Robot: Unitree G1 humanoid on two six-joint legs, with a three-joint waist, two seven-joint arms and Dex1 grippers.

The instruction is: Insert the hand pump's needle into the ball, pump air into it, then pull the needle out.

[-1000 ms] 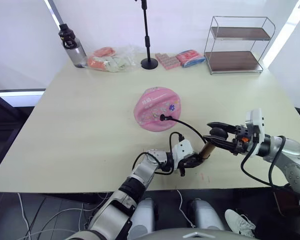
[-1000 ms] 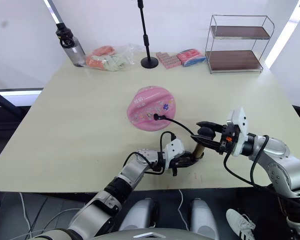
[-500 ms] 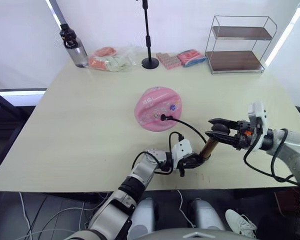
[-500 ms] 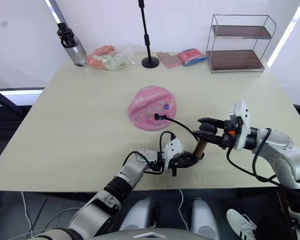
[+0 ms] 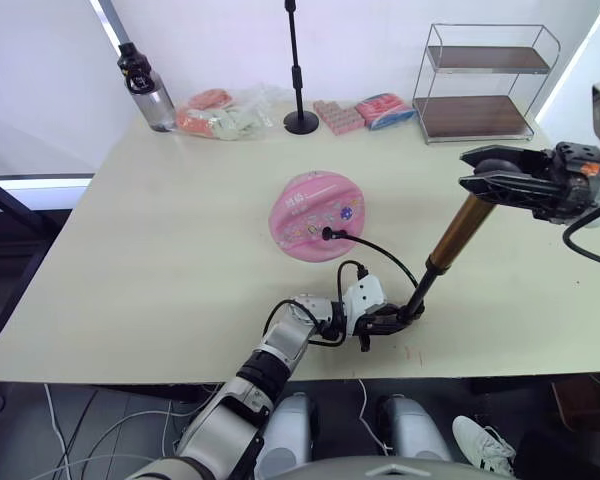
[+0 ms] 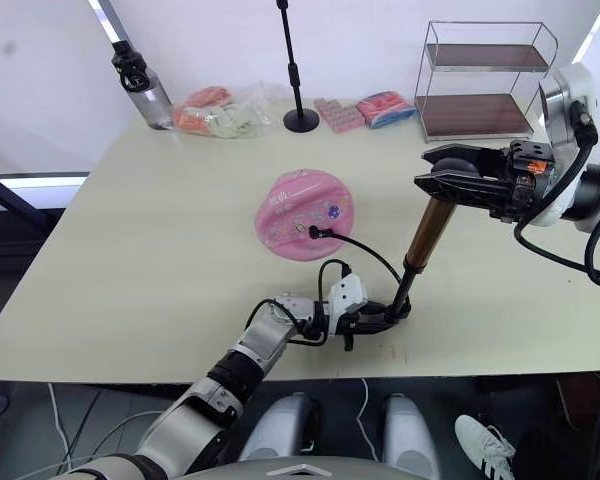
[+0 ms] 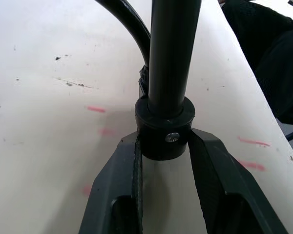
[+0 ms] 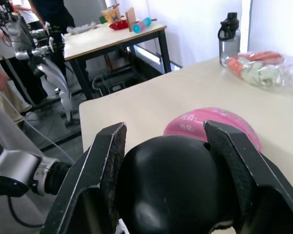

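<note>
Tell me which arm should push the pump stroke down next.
Right. The right gripper is shut on the pump handle with the pump drawn out long, while the left gripper clamps the pump's base on the table.

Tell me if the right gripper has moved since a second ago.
Yes. The right gripper, shut on the hand pump's handle, has risen up and away from the table's near edge toward the wire shelf, drawing the pump out long; the left gripper holds its base.

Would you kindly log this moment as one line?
phase: pumping | left gripper: shut on pump base | right gripper: shut on handle, raised | pump: extended | needle: in ball
</note>
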